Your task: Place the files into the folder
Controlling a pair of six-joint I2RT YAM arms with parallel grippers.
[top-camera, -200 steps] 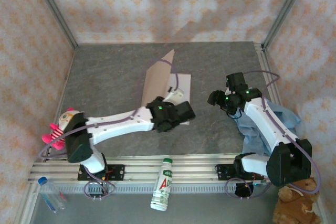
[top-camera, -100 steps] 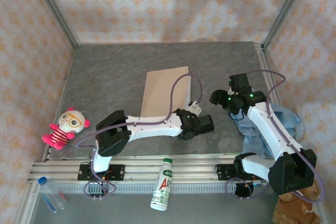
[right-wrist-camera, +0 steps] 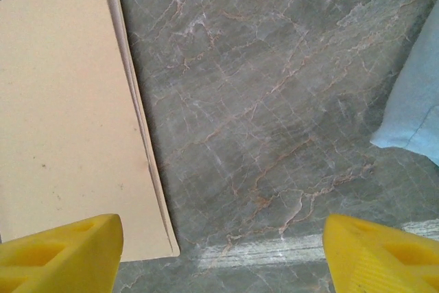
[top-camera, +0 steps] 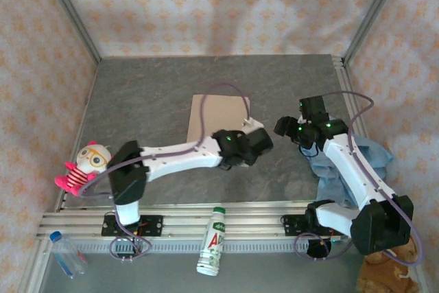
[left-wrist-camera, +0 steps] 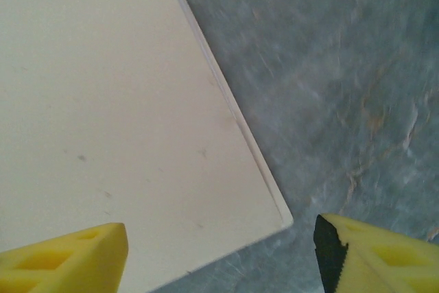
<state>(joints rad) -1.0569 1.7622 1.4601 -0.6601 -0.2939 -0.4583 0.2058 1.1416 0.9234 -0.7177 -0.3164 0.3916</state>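
The brown folder [top-camera: 223, 118] lies shut and flat on the table [top-camera: 151, 101]. Its inside is hidden. The left gripper [left-wrist-camera: 219, 259] has its fingers apart over the folder's corner. The right gripper [right-wrist-camera: 223, 252] is apart too, just beside it.

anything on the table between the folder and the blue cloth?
Nothing. In the right wrist view the tabletop is bare from the folder edge to the blue cloth.

Pink doll [top-camera: 88, 165], green-label bottle [top-camera: 214, 240], light blue cloth [top-camera: 379, 154]
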